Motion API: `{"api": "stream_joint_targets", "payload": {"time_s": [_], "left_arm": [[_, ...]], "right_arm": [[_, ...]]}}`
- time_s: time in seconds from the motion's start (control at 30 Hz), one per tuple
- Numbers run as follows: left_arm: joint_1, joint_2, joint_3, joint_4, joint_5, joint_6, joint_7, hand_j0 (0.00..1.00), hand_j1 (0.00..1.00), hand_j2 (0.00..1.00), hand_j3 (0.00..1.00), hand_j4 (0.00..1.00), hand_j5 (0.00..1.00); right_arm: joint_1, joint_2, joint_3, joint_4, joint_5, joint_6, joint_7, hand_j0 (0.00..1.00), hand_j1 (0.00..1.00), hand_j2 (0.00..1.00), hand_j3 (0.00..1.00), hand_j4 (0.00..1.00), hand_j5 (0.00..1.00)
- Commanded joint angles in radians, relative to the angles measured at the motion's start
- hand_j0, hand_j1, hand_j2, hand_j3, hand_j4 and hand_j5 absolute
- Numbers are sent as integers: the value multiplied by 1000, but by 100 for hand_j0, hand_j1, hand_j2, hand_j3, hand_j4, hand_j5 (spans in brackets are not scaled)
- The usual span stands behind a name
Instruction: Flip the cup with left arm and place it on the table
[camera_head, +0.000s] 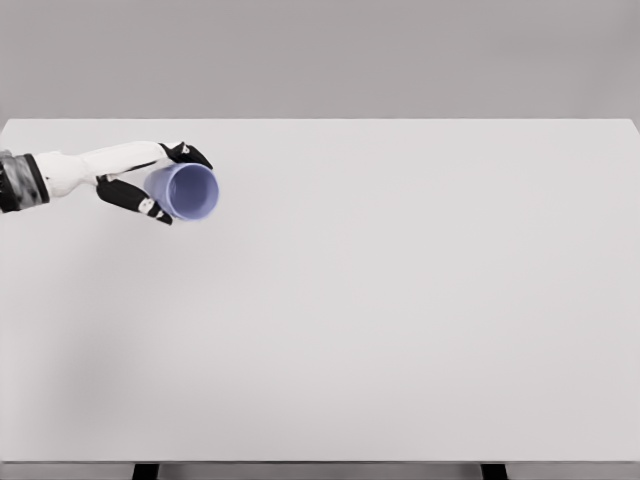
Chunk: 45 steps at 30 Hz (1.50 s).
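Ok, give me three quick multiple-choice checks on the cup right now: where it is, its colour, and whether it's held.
1. Where is the cup?
A. far left of the table
B. table centre
C. right edge

2. Cup colour?
A. red
B. pale blue-violet
C. green

3. State of the left robot hand?
A. open, away from the cup
B. shut on the cup
C. out of view

Answers: 1 A, it shows at the picture's left. 2 B, its wall and inside are that tint. 3 B, fingers wrap it, its mouth facing the camera.
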Motion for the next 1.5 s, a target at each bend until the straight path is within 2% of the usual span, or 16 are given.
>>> {"api": "stream_joint_targets", "payload": {"time_s": [0.0, 0.07, 0.13, 0.33, 0.43, 0.5, 0.67, 1.0, 1.17, 1.47], "left_arm": [[1, 9, -84, -30, 83, 1, -3, 54, 54, 54, 54, 54, 54], [-56, 12, -175, -66, 146, 1, -3, 54, 54, 54, 54, 54, 54], [-76, 10, -228, -69, 192, 1, -3, 54, 54, 54, 54, 54, 54], [-93, -4, -274, -55, 254, 1, -8, 54, 54, 54, 54, 54, 54], [-99, -19, -279, -44, 294, 1, -45, 55, 55, 55, 55, 55, 55], [-99, -30, -281, -24, 361, 1, -48, 55, 55, 55, 55, 55, 55], [-99, -33, -291, -9, 426, 2, -51, 56, 56, 56, 56, 56, 56], [-99, -61, -291, -9, 467, 111, -48, 60, 60, 60, 60, 60, 60], [-96, -62, -294, -7, 536, 153, -49, 61, 61, 61, 61, 61, 61], [-88, -102, -294, 2, 584, 236, -51, 72, 72, 72, 72, 72, 72]], "right_arm": [[0, 0, 1, 0, 0, 0, -1, 100, 100, 100, 100, 100, 100], [0, 0, -1, 0, 0, 0, 1, 100, 100, 100, 100, 100, 100], [0, 0, -1, 0, 0, 0, 1, 100, 100, 100, 100, 100, 100], [0, 0, 1, 0, 0, 0, -1, 100, 100, 100, 100, 100, 100], [0, 0, -1, 0, 0, 0, 1, 100, 100, 100, 100, 100, 100], [0, 0, 1, 0, 0, 0, 1, 100, 100, 100, 100, 100, 100], [0, 0, -1, 0, 0, 0, 1, 100, 100, 100, 100, 100, 100], [0, 0, 1, 0, 0, 0, -1, 100, 100, 100, 100, 100, 100], [0, 0, -1, 0, 0, 0, 1, 100, 100, 100, 100, 100, 100], [0, 0, -1, 0, 0, 0, 1, 100, 100, 100, 100, 100, 100]]}}
